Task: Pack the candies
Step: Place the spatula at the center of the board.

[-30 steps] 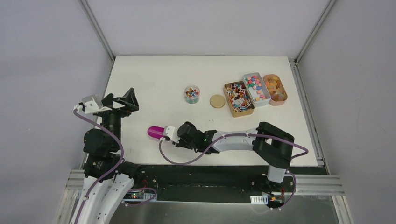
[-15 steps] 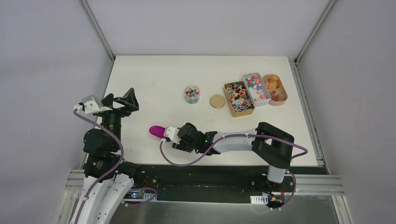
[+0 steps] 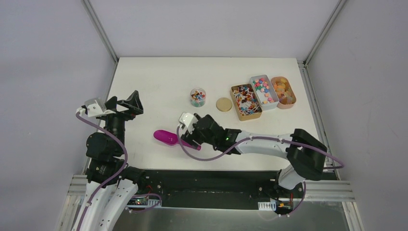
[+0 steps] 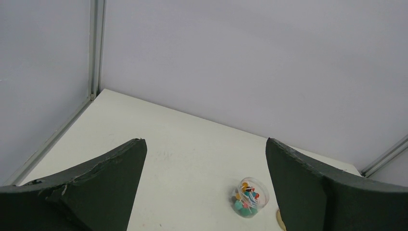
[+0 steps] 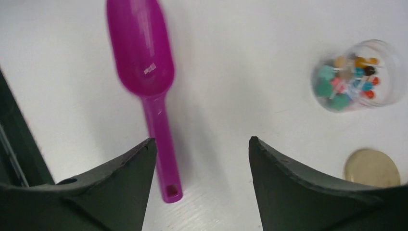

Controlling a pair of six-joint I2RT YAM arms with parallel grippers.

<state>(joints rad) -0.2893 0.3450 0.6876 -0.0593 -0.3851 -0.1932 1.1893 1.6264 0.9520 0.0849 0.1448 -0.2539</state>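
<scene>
The candies [image 3: 263, 90], tiny bright mixed-colour pieces, fill a white tin [image 3: 271, 103] at the back right. A clear jar [image 3: 197, 96] [image 5: 356, 77] [image 4: 249, 198] mid-table holds a few colourful pieces with white sticks. The purple scoop [image 3: 166, 136] [image 5: 144, 57] lies flat on the table, bowl to the left. My right gripper [image 3: 191, 135] [image 5: 201, 142] hovers open over the scoop's handle end, which lies beside the left finger, not held. My left gripper [image 3: 126, 102] [image 4: 206, 142] is wide open and empty at the left, raised and facing the jar.
A round gold lid [image 3: 223, 104] [image 5: 371, 167] lies right of the jar. A brown tin [image 3: 246, 102] of stick-mounted pieces and an orange oval dish [image 3: 283, 92] flank the white tin. The white table [image 3: 154, 82] ends at grey walls.
My right gripper has opened and let go of the purple scoop, then moved up and away from the front edge. The scoop now lies free. The left arm has not moved.
</scene>
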